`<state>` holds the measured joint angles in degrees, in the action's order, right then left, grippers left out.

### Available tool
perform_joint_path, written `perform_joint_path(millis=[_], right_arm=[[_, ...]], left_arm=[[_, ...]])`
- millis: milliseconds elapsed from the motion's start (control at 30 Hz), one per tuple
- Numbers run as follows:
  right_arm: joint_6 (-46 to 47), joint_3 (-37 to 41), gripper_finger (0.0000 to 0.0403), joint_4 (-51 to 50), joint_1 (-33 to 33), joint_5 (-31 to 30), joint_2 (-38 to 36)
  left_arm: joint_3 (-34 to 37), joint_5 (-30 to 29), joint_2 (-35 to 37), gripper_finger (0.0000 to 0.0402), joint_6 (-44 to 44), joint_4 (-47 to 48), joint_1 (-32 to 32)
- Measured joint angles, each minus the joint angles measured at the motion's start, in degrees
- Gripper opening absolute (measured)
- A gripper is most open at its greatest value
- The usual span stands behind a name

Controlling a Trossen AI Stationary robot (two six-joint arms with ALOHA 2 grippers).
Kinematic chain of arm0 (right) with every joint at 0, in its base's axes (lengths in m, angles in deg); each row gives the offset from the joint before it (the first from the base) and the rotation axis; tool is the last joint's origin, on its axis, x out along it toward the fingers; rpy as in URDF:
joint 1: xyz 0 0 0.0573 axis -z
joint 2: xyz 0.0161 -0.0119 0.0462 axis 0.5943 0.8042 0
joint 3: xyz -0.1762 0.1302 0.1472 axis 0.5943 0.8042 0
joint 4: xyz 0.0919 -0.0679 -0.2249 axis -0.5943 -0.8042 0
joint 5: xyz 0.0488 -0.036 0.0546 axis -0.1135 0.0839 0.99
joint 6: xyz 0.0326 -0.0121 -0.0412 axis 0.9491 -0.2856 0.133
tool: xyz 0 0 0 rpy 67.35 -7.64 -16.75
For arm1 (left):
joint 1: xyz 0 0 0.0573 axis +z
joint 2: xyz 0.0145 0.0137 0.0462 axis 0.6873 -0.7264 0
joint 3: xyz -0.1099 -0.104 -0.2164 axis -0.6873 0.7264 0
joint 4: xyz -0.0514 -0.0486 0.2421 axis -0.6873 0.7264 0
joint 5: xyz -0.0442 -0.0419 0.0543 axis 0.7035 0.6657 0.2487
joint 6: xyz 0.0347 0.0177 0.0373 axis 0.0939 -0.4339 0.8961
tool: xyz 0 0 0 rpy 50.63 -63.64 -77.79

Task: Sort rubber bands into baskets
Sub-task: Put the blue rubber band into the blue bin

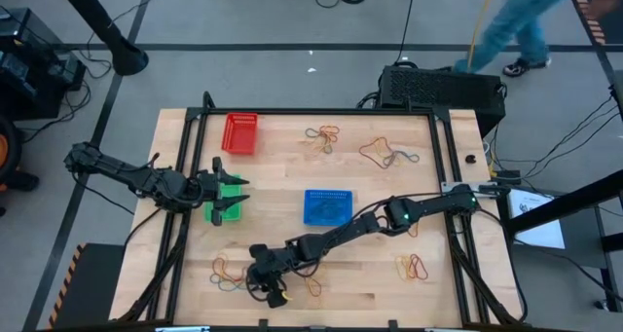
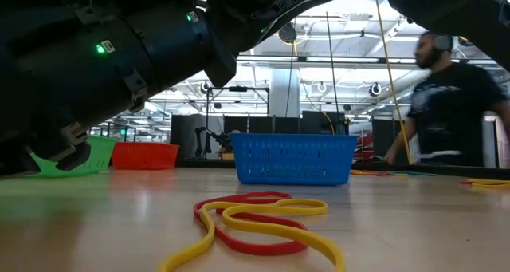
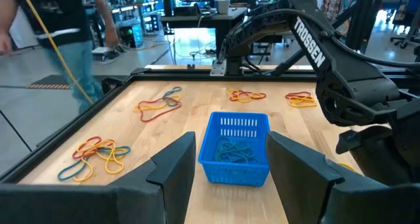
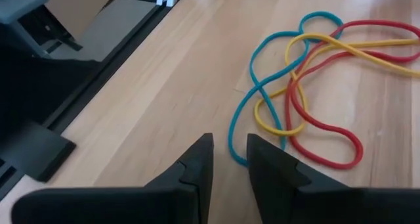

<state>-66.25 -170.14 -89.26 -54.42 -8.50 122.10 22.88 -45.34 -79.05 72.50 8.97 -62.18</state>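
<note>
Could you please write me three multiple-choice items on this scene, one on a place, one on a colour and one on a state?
1. Where is the left pincer?
A. over the green basket
B. over the red basket
C. off the table

2. What colour are the bands lying in the blue basket?
A. red
B. yellow
C. blue

3. How does the right pincer stand?
A. nearly closed, holding nothing
C. wide open over the blue basket
B. closed on a red band

Key: 1 A, as the high view shows the left pincer at the green basket. 2 C, as the left wrist view shows bluish loops inside that basket. 3 A, as the right wrist view shows a narrow gap between its fingers with part of the blue band there, next to a blue, yellow and red tangle.
</note>
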Motion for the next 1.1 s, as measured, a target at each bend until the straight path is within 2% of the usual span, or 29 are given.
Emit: perform_joint_path(millis=[133, 300, 467, 667, 767, 1100], right_arm=[[1.1, 0.0, 0.0066, -0.1, 0.6, 0.1, 0.3], [0.2, 0.0, 0.0008, -0.3, 0.7, 1.0, 0.4], [-0.6, 0.0, 0.0002, -1.1, 0.7, 0.9, -0.3], [-3.5, 0.2, 0.0001, -6.0, 0.4, 0.5, -5.1], [-5.7, 0.1, 0.0000, -6.7, -0.2, -2.6, -8.0], [-9.5, 0.1, 0.0000, -13.1, -2.7, -22.9, -17.4]], left_arm=[[0.0, 0.0, 0.0, 0.0191, 0.0, 0.0, 0.0], [0.0, 0.0, 0.0, 0.0191, 0.0, 0.0, 0.0], [0.0, 0.0, 0.0, 0.0191, -0.1, 0.1, 0.0], [0.0, 0.0, -0.1, 0.0191, -0.1, 1.0, 0.0], [0.0, 0.0, -0.1, 0.0191, 0.0, 1.4, 0.0], [0.0, 0.0, -0.1, 0.0191, -0.1, 1.9, 0.0]])
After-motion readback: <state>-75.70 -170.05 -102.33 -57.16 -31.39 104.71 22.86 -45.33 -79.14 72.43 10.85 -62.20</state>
